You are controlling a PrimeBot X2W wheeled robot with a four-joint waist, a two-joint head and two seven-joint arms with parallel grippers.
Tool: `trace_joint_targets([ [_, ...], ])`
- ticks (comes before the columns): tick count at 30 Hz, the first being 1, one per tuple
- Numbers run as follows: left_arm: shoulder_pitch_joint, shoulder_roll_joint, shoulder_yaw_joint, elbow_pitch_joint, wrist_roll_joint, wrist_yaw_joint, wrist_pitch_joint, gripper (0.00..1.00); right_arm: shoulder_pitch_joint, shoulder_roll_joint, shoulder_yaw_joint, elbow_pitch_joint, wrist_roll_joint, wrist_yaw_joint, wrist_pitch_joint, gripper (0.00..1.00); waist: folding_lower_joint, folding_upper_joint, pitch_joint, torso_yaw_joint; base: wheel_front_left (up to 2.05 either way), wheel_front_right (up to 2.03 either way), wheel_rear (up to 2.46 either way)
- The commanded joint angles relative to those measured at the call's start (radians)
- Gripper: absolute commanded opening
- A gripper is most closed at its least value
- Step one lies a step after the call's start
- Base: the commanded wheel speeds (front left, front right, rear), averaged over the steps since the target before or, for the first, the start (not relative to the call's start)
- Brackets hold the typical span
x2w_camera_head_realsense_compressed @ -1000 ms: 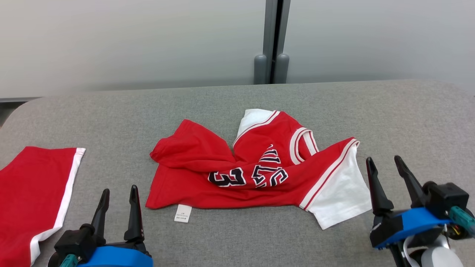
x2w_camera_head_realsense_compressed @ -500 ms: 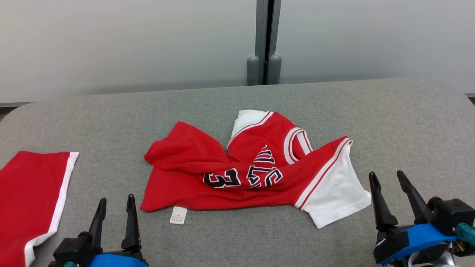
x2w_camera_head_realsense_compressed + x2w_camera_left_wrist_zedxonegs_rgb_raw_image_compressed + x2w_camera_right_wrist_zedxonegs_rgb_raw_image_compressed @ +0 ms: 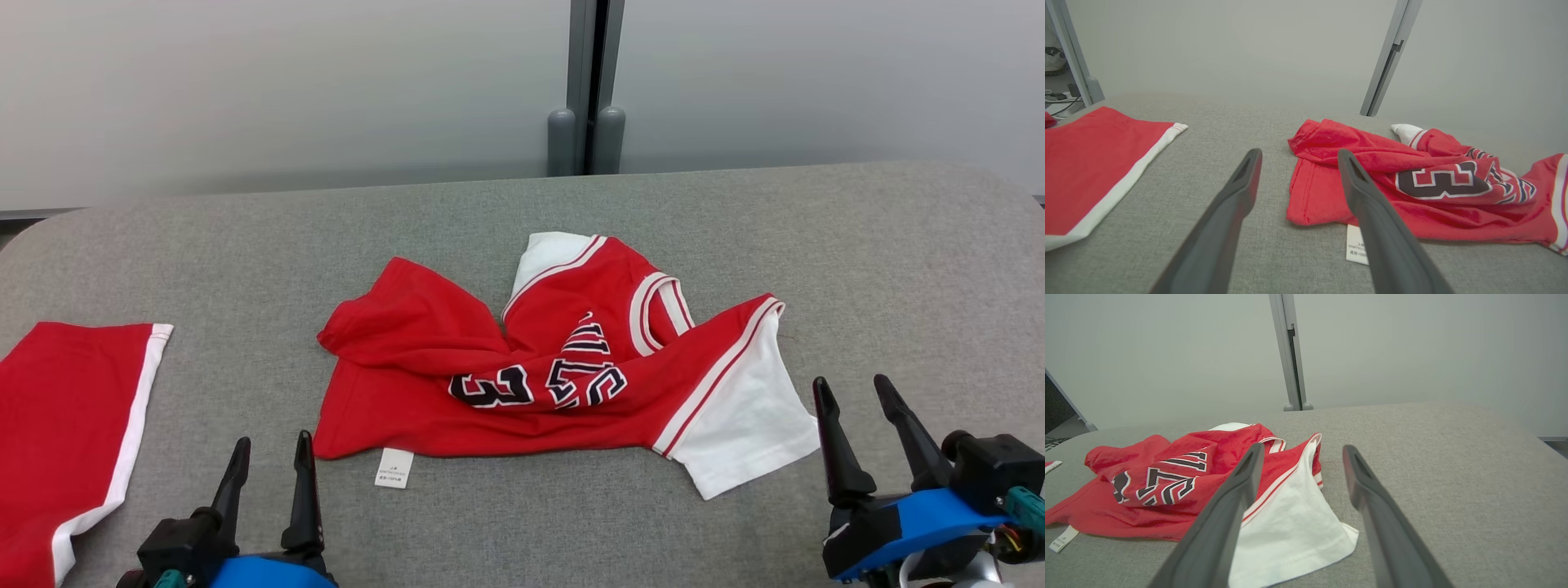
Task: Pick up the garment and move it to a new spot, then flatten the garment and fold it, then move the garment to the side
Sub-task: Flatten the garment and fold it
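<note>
My left fingers (image 3: 304,482) and right fingers (image 3: 833,441) are hanging spread, gripping nothing. The crumpled red jersey (image 3: 563,367) is lying mid-counter (image 3: 898,245), stretching left to right ahead of them. Its white sleeve (image 3: 747,425) is sitting just beside my right fingers, seemingly the nearer.

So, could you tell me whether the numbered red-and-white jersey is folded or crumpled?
Crumpled: the numbered red-and-white jersey lies bunched, its lettering creased.
</note>
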Motion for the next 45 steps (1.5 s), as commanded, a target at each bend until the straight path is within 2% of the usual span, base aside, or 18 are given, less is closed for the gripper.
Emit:
trace_joint_targets([
  [1, -0.024, 0.007, -0.006, 0.006, 0.007, 0.003, 0.004, 1.00, -0.008, -0.002, 0.001, 0.004, 0.008, 0.001, 0.003, 1.00, 0.0000, -0.0001, 0.002, 0.001, 0.00, 0.00, 0.00],
  [16, -0.241, 0.027, -0.066, 0.333, 0.001, 0.005, 0.233, 1.00, -0.108, -0.002, 0.031, 0.123, -0.018, 0.001, 0.084, 1.00, 0.0000, -0.0001, 0.049, -0.020, 0.00, 0.00, 0.00],
  [26, -0.325, 0.030, -0.090, 0.483, -0.007, 0.001, 0.237, 1.00, -0.149, -0.002, 0.039, 0.189, -0.018, 0.001, 0.078, 1.00, 0.0000, -0.0001, 0.085, -0.038, 0.00, 0.00, 0.00],
  [27, -0.331, 0.031, -0.093, 0.497, -0.006, 0.001, 0.242, 0.67, -0.152, -0.003, 0.036, 0.198, -0.022, 0.001, 0.084, 1.00, 0.0000, -0.0001, 0.087, -0.039, 0.00, 0.00, 0.00],
  [28, -0.335, 0.030, -0.094, 0.510, -0.008, 0.000, 0.243, 0.13, -0.155, -0.005, 0.032, 0.214, -0.026, 0.001, 0.101, 1.00, 0.0000, -0.0001, 0.088, -0.040, 0.00, 0.00, 0.00],
  [29, -0.337, 0.029, -0.093, 0.523, -0.013, -0.001, 0.247, 0.00, -0.159, -0.007, 0.026, 0.233, -0.031, 0.001, 0.124, 1.00, 0.0000, -0.0001, 0.090, -0.042, 0.00, 0.00, 0.00],
  [34, -0.331, 0.021, -0.100, 0.558, -0.025, -0.002, 0.218, 0.00, -0.212, -0.006, -0.023, 0.319, -0.052, 0.001, 0.227, 1.00, 0.0000, -0.0001, 0.096, -0.040, 0.00, 0.00, 0.00],
  [39, -0.317, 0.008, -0.109, 0.583, -0.041, -0.006, 0.189, 0.00, -0.255, -0.004, -0.098, 0.371, -0.096, 0.001, 0.251, 1.00, 0.0000, -0.0001, 0.096, -0.019, 0.00, 0.00, 0.00],
  [45, -0.316, 0.003, -0.122, 0.593, -0.056, -0.010, 0.168, 0.00, -0.277, -0.008, -0.054, 0.427, -0.087, 0.000, 0.280, 1.00, 0.0000, -0.0001, 0.099, -0.005, 0.00, 0.00, 0.00],
])
